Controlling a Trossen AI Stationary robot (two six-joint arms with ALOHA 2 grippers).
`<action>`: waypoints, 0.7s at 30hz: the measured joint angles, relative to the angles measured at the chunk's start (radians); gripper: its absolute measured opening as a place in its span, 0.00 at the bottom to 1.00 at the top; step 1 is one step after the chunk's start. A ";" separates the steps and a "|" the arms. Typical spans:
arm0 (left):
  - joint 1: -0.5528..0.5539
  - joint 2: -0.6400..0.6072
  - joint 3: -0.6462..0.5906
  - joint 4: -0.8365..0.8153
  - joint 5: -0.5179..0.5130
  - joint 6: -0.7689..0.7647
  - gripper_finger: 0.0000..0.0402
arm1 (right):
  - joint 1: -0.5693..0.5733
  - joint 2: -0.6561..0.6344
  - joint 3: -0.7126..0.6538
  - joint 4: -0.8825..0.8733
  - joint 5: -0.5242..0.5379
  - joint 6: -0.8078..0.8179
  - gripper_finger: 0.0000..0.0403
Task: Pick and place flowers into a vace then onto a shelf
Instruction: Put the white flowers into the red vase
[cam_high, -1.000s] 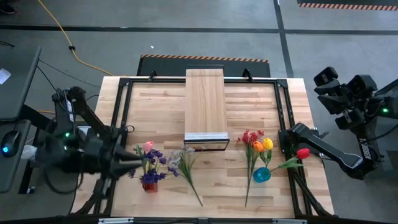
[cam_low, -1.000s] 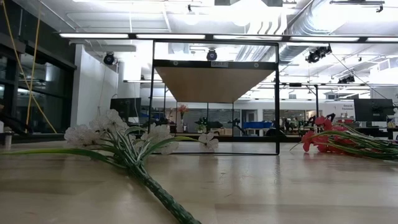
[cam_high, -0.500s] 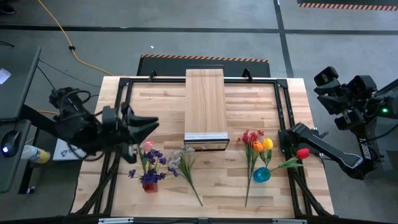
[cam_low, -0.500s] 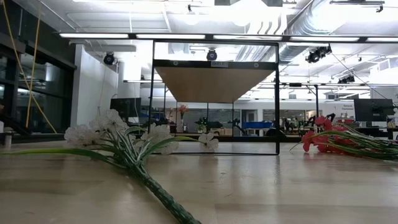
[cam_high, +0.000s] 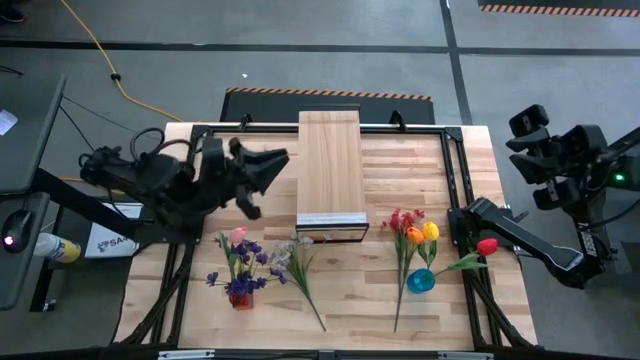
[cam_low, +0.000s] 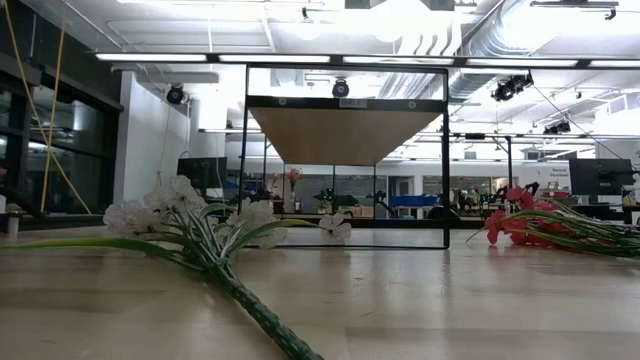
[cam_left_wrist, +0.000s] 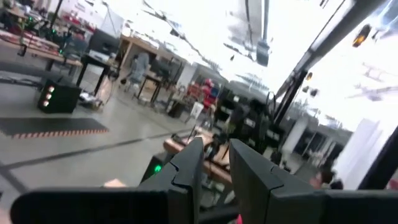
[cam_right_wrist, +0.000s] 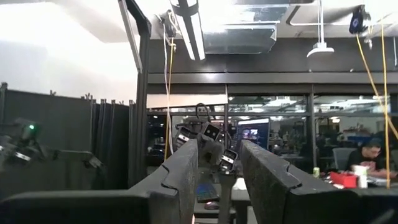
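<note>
— Swinging up and away from the near-left flowers, the left arm has travelled from over the red vase's bunch toward the far side of the tabletop (cam_high: 250, 300); its left end effector (cam_high: 266, 172) now hangs just beside the shelf's left edge, fingers spread a little and holding nothing.

— And the right side?

— Barely changed. The right end effector (cam_high: 527, 135) is parked off the tabletop's right edge, fingers parted in its wrist view, empty. The shelf (cam_high: 330, 165), both vases and every loose stem lie as they did a second ago.

— Where are the flowers now?

— A pink tulip (cam_high: 238, 235) and purple sprays (cam_high: 247, 262) stand in the red vase (cam_high: 240, 298) at near left. Orange and yellow tulips sit in the blue vase (cam_high: 420, 281), with a red tulip (cam_high: 487, 246) leaning out to the right. A white spray (cam_high: 298, 262) and a red spray (cam_high: 403, 222) lie flat on the tabletop, near the shelf's front end.

— What might go wrong?

— I'd say the left arm, so close to the shelf, could clip its edge if it sweeps across. A low return over the red vase could catch the tall stems and tip it. Neither vase is on the shelf yet.
</note>
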 joint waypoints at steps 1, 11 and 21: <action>0.019 0.010 0.000 0.015 0.019 0.000 0.28 | 0.000 0.000 0.000 0.000 0.000 -0.012 0.28; 0.172 0.121 0.000 0.051 0.206 -0.191 0.28 | 0.000 0.000 0.000 -0.001 -0.001 -0.060 0.28; 0.250 0.177 0.000 0.049 0.359 -0.318 0.28 | 0.000 0.000 0.000 -0.024 -0.006 -0.169 0.28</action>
